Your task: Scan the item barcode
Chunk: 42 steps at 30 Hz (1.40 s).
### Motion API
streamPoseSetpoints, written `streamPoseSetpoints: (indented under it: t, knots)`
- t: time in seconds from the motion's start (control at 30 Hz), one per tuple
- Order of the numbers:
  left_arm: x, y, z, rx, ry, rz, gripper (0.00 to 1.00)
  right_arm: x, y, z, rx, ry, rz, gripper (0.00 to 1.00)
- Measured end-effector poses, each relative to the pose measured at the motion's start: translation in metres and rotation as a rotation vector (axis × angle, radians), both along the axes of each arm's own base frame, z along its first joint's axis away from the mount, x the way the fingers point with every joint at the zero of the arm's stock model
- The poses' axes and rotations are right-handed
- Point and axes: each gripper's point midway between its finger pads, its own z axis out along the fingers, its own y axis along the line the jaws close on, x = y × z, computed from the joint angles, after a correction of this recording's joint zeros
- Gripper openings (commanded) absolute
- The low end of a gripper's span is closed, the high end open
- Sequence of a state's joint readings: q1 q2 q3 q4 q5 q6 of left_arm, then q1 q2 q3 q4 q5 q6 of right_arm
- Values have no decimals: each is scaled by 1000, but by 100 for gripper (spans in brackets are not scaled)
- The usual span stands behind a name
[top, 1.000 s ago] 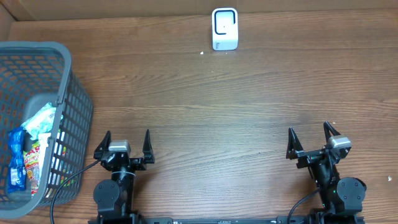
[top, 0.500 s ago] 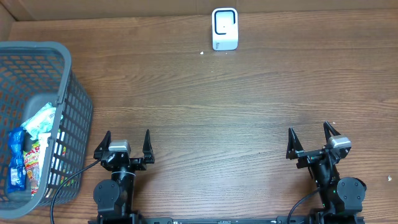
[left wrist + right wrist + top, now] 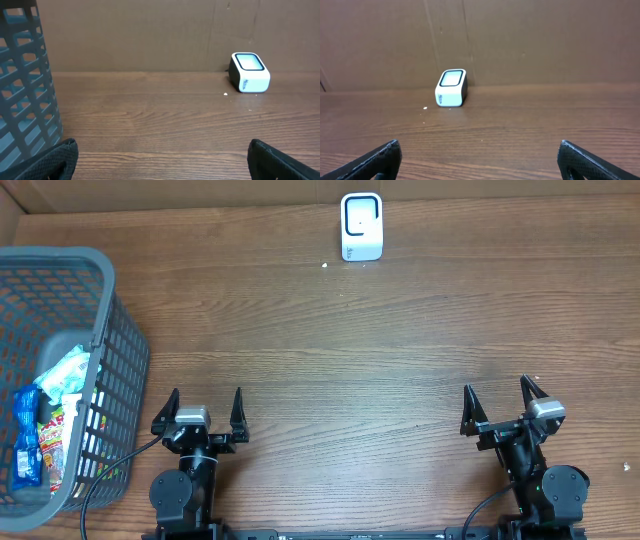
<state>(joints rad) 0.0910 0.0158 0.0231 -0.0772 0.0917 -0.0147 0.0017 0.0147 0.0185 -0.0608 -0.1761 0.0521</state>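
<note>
The snack packets lie in the basket at the frame's left edge, long axes running roughly top to bottom, just left of the left arm, the nearer one. Both pairs of jaws stand wide apart, empty.

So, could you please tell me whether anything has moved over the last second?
Nothing visibly changed. The left tool and right tool remain open and empty, the scanner sits at the far edge, and the basket keeps its packets.
</note>
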Motion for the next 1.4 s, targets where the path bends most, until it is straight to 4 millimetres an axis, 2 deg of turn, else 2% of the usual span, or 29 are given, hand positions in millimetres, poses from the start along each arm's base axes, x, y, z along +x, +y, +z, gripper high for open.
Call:
streamPoseSetpoints:
  t: [0.2, 0.53, 0.67, 0.77, 0.83, 0.97, 1.17, 1.4]
  knots:
    - [0, 0, 0, 0, 0, -2, 100, -1, 3, 11, 0, -45, 18, 100]
    - [0, 0, -1, -1, 6, -2, 100, -3, 11, 11, -1, -45, 66, 100]
    - [-4, -1, -1, -4, 42, -2, 100, -6, 16, 18, -1, -44, 94, 100]
    - [-8, -4, 22, 1, 29, -20, 100, -10, 18, 31, -1, -49, 105, 100]
    - [-10, -7, 47, 14, 8, -37, 100, -14, 18, 46, -3, -68, 109, 100]
    - [-5, -9, 68, 12, 28, -52, 100, -18, 19, 70, -3, -84, 114, 100]
    - [12, -23, 88, -14, 161, -144, 100, -16, 24, 91, -1, -34, 146, 100]
    - [31, -37, 135, -74, 385, -236, 100, 3, 35, 120, 16, 137, 211, 100]
